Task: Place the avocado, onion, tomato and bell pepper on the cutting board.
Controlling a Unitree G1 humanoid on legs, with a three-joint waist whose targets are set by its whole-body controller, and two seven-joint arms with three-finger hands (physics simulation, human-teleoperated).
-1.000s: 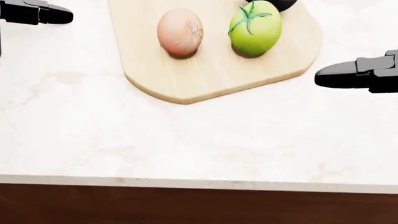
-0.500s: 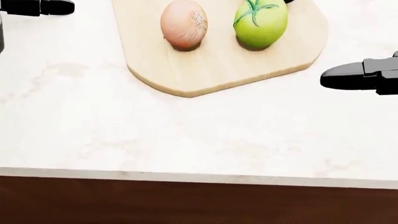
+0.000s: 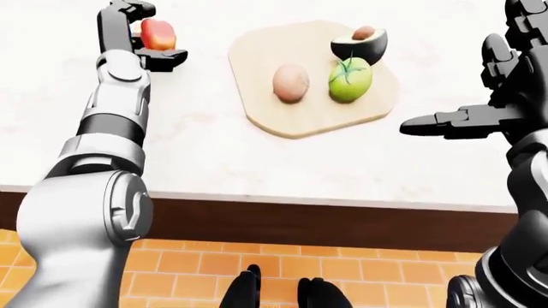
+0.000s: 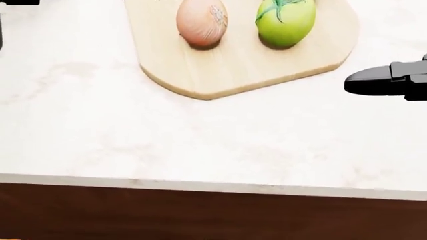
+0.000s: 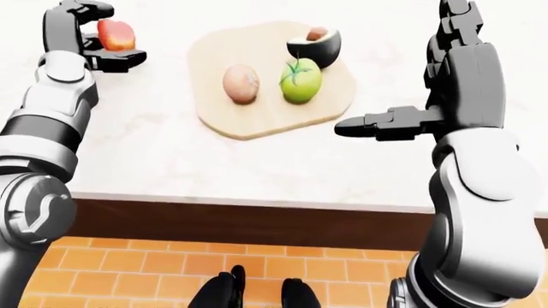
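Note:
A light wooden cutting board (image 3: 295, 122) lies on the white marble counter. On it are a pinkish onion (image 3: 291, 82), a green tomato (image 3: 349, 80) and a halved avocado (image 3: 360, 43) with its pit showing. A red bell pepper (image 3: 159, 33) is at the upper left, off the board. My left hand (image 3: 147, 35) is at the pepper with open fingers above and below it. My right hand (image 3: 454, 119) is open and empty to the right of the board, one finger pointing left. The head view shows only the onion (image 4: 202, 22), the tomato (image 4: 286, 22), a right finger (image 4: 374, 80) and a bit of my left hand.
The counter's near edge (image 3: 326, 202) runs across the eye views, with a dark wooden front (image 3: 326, 224) below it. Orange floor tiles (image 3: 188, 269) and my black feet (image 3: 278, 292) show at the bottom.
The head view has shifted: the board and counter edge sit higher in the picture. My left hand has mostly left the top-left corner of the head view. The right finger has barely moved.

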